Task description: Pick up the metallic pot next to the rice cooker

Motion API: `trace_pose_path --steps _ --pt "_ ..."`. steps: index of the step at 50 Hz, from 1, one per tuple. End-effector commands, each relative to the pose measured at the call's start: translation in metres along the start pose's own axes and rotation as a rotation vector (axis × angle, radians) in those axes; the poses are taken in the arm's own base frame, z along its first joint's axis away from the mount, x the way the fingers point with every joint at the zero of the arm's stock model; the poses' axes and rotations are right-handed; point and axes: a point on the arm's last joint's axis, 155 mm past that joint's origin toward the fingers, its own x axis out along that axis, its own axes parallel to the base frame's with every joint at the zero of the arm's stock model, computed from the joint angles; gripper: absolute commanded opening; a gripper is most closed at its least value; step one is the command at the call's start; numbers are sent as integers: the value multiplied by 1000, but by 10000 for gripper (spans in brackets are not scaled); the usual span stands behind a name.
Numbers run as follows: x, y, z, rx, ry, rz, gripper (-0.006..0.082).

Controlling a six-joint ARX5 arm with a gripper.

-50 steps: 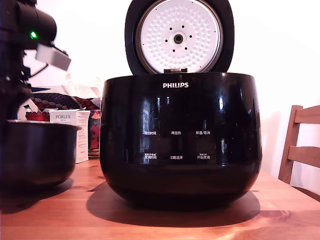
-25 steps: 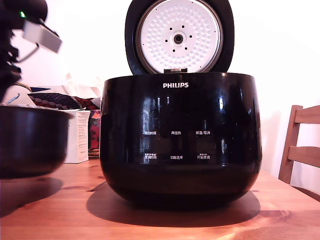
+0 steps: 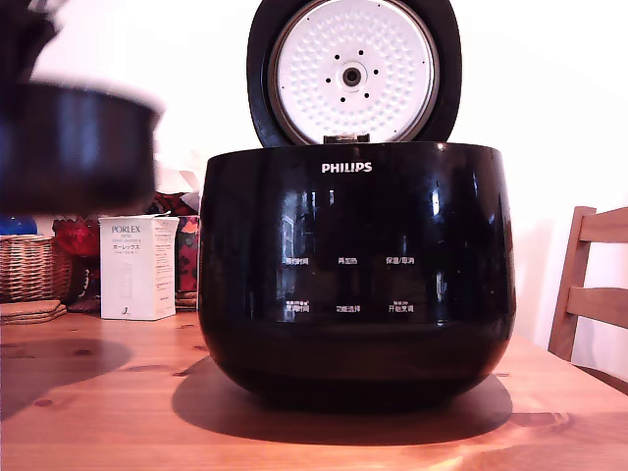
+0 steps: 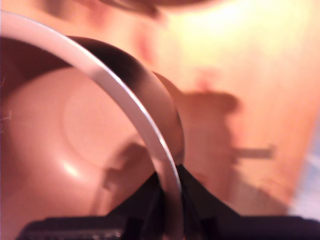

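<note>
A home dining spot: wooden table [image 3: 118, 412], wooden chair [image 3: 589, 285], wicker basket [image 3: 29, 267], rice cooker [image 3: 355, 265].

Dark metallic pot [image 3: 74, 147] blurred, airborne at exterior view's upper left, glossy black rice cooker [image 3: 356, 270] centre frame, lid open

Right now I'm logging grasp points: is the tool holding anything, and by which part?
Yes. The tool is clamped on the metallic pot, gripping its thin pale rim, one finger inside the wall and one outside. The pot hangs clear above the table.
</note>
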Motion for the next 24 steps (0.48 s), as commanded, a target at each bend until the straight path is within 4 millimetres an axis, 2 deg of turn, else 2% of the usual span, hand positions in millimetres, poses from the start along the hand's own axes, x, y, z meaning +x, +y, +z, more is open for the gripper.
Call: trace_pose_path --steps 1,7,24 --pt "-28 12 11 -3 -53 98 -24" --pt "-38 17 17 -5 -59 137 -24" --pt "-39 15 22 17 -59 140 -24"
